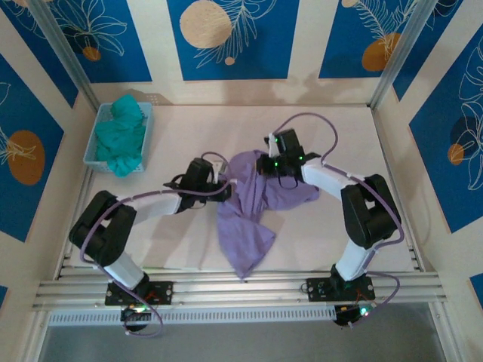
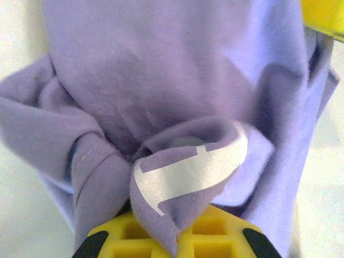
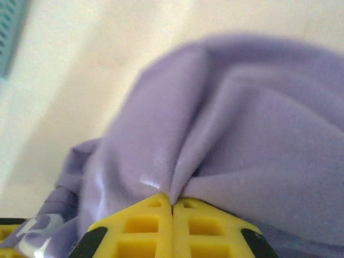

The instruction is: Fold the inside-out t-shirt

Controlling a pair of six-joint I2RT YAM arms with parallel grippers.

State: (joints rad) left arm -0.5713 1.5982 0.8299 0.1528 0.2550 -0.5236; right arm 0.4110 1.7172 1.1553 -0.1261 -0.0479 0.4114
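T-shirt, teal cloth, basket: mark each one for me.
t-shirt [image 1: 253, 202], top view, middle of the crumpled body.
teal cloth [image 1: 124, 136], top view, centre of the heap.
basket [image 1: 92, 140], top view, left rim.

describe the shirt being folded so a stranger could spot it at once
Start at the pale table, near its middle. The crumpled t-shirt lies there, one end trailing toward the near edge. It is lavender, unlike the teal garment in the far-left basket.

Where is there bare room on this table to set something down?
Bare: the far strip between the basket and the right wall, and the near patch between the t-shirt and the right arm. Crowded: the middle, where the left hand and right hand grip it.
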